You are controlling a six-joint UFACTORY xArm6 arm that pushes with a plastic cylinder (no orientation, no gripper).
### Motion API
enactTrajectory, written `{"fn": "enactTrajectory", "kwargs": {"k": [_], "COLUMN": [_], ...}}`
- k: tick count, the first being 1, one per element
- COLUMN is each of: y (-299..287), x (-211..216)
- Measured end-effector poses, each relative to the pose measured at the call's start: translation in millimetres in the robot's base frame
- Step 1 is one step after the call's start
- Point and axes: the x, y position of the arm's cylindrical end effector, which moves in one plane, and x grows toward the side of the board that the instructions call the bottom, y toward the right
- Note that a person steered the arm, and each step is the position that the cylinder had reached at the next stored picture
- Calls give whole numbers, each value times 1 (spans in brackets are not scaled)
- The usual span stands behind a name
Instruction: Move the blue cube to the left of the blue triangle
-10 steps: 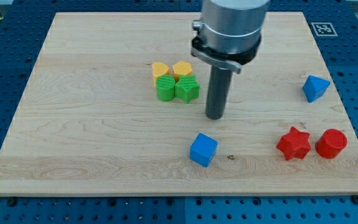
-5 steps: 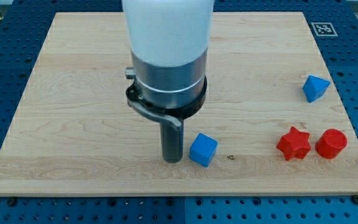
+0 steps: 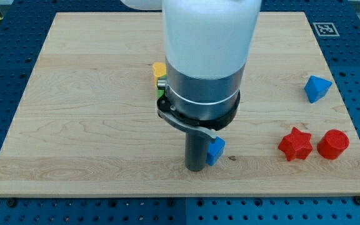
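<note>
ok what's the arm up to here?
My tip is down on the board, pressed against the blue cube from the view's left side. The blue triangle sits far off toward the view's right, with the red star and red cylinder below it. So the cube is not yet beside the triangle. A yellow block peeks out behind the arm.

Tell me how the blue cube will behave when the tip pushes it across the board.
The blue cube looks rigid and flat-based, so it probably slides, not rolls. My tip touches its left side, so an off-centre push may spin it. The wooden board seems smooth.
</note>
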Motion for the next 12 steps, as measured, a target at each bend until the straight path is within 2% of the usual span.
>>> {"fn": "enactTrajectory", "kwargs": {"k": [4,10,12], "y": [18,42,57], "x": [-33,-38,-53]}}
